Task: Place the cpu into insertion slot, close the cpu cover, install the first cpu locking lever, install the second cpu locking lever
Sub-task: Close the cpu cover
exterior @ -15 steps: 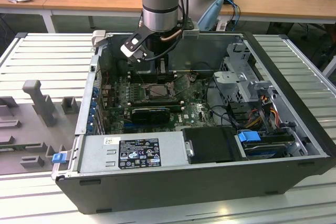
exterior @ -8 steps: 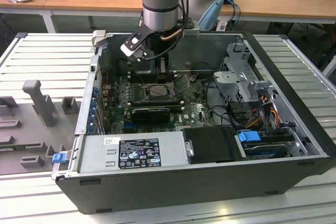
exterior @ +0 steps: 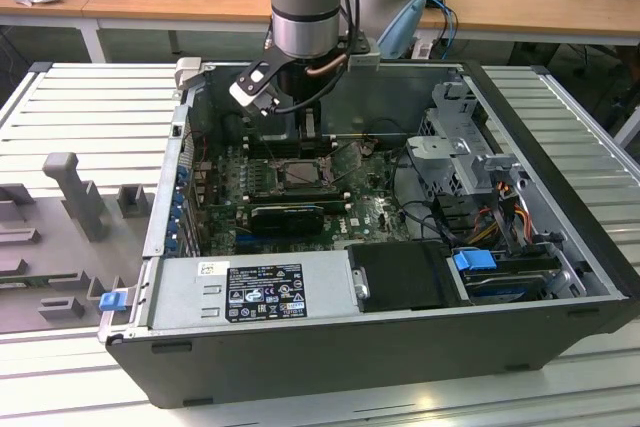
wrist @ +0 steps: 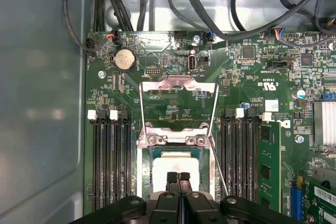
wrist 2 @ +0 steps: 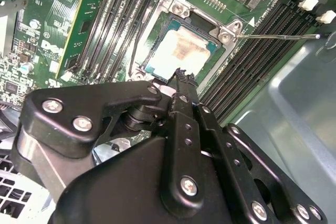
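Hanging low over the socket (wrist 2: 197, 22), the gripper (wrist: 177, 176) is seen with its two black fingertips pressed together and nothing caught between them. The tips are placed over the near edge of the chip (wrist: 160, 167); whether the metal is actually touched cannot be told.

The chip is laid flat inside the socket. It is a small square with a dull silver-beige top, smudged brownish at the middle in the second wrist view, and a thin green rim is shown round it.

The cover (wrist: 178, 84), a thin silver frame with a cut-out centre, is raised off the socket and swung back from the edge opposite the fingertips, so the chip is left bare. A thin metal lever (wrist 2: 278, 36) is stretched out from one corner of the socket across the black memory slots (wrist: 239, 156), which are set on both sides of the socket.

White lettering is printed on the green motherboard (wrist: 236, 77) around the socket, and a coin battery (wrist: 125, 60) is mounted beyond the cover. In the exterior view, a sticker (exterior: 263, 290) in white and black is carried by the power supply (exterior: 180, 302), fitted nearer the camera than the socket inside the open computer case (exterior: 400, 347).
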`<state>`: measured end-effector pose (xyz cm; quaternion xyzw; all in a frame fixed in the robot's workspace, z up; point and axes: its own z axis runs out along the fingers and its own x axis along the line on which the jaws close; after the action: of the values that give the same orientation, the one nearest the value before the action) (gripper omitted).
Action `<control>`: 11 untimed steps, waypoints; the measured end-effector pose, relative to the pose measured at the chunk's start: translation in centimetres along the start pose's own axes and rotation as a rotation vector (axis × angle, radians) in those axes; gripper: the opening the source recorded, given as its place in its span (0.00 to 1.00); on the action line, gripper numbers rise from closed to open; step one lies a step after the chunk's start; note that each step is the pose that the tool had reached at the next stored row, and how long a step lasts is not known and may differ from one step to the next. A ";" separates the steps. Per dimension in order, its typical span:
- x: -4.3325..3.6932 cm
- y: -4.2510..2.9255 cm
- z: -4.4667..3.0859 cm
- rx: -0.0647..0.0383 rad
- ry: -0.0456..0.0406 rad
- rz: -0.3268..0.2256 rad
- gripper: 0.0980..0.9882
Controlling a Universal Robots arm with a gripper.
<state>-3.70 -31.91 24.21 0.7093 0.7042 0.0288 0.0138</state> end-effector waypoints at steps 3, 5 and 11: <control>0.00 0.01 -0.06 0.000 0.0003 0.000 0.01; 0.00 0.01 -0.10 0.000 0.0001 0.000 0.01; 0.01 0.02 -0.38 0.000 0.0002 0.000 0.01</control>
<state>-3.69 -31.91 24.59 0.7093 0.7042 0.0289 0.0137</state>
